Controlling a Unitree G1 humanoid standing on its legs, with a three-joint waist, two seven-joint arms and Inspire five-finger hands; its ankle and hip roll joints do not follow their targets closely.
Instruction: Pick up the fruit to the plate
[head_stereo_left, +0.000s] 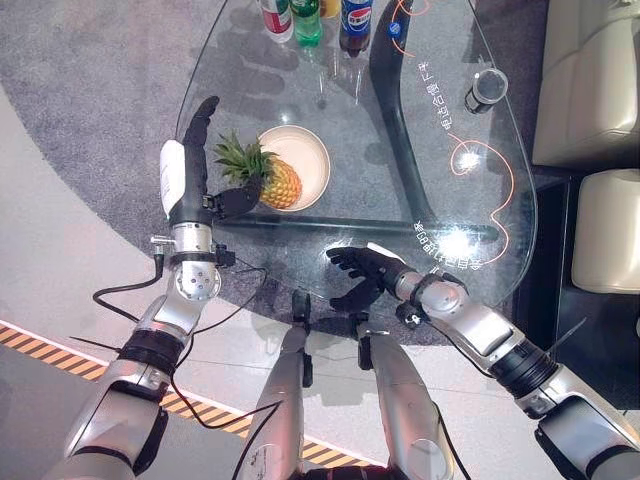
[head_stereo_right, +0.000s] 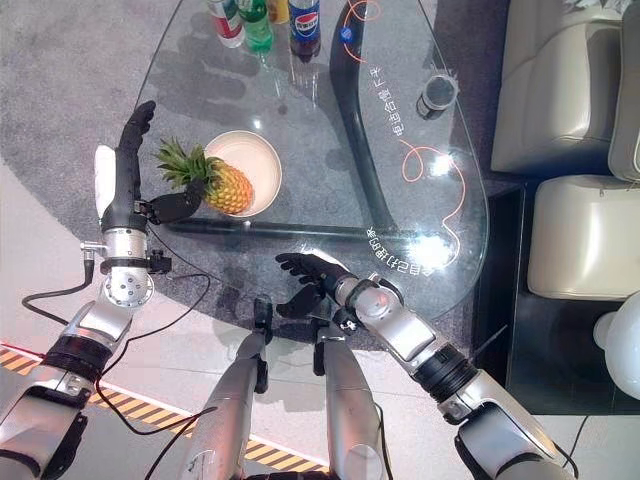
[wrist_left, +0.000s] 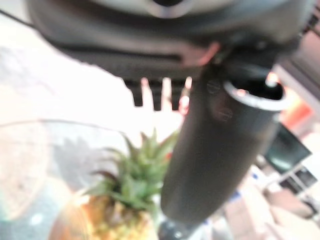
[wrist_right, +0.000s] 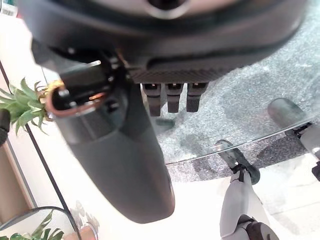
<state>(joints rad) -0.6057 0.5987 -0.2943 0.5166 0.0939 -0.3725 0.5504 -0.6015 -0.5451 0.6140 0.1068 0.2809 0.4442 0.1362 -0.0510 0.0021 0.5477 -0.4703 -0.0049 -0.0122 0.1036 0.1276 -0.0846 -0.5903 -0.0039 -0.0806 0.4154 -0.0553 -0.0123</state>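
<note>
A pineapple (head_stereo_left: 281, 184) lies on its side with its body on the left part of a cream plate (head_stereo_left: 310, 153), its green crown sticking out left over the glass. My left hand (head_stereo_left: 190, 170) stands beside the crown, fingers straight and pointing away from me, thumb (head_stereo_left: 236, 201) reaching toward the fruit's leafy end. It is open and holds nothing. The left wrist view shows the crown (wrist_left: 131, 187) just past the thumb (wrist_left: 215, 150). My right hand (head_stereo_left: 360, 272) hovers open at the table's near edge, well apart from the plate.
The glass table (head_stereo_left: 440, 170) rests on a curved black base. Three bottles (head_stereo_left: 305, 20) stand at its far edge, and a dark cup (head_stereo_left: 487, 88) sits at the far right. A pale sofa (head_stereo_left: 590, 80) borders the right side.
</note>
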